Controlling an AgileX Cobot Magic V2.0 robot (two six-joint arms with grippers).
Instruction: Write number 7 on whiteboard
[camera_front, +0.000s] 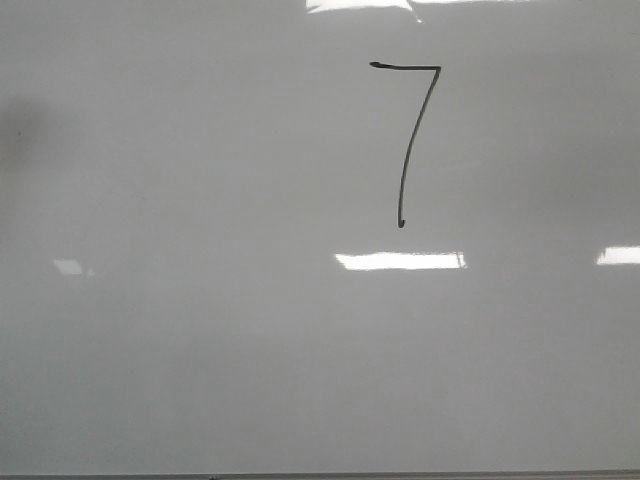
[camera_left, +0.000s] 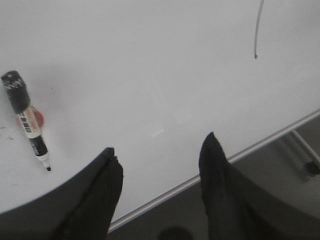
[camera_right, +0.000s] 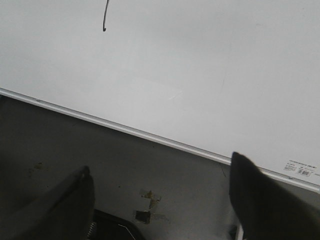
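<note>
The whiteboard fills the front view. A thin black number 7 is drawn on it, upper middle right: a short top stroke and a long curved downstroke. The downstroke's lower end shows in the left wrist view and the right wrist view. My left gripper is open and empty over the board's near edge. A black marker, tip bare, lies on the board beside it. My right gripper is open and empty, off the board's edge. Neither gripper shows in the front view.
Bright rectangular light reflections lie on the board. A small orange-red thing lies under the marker. A metal frame edge bounds the board; dark floor with tape scraps lies beyond it. A label sticker sits at a board corner.
</note>
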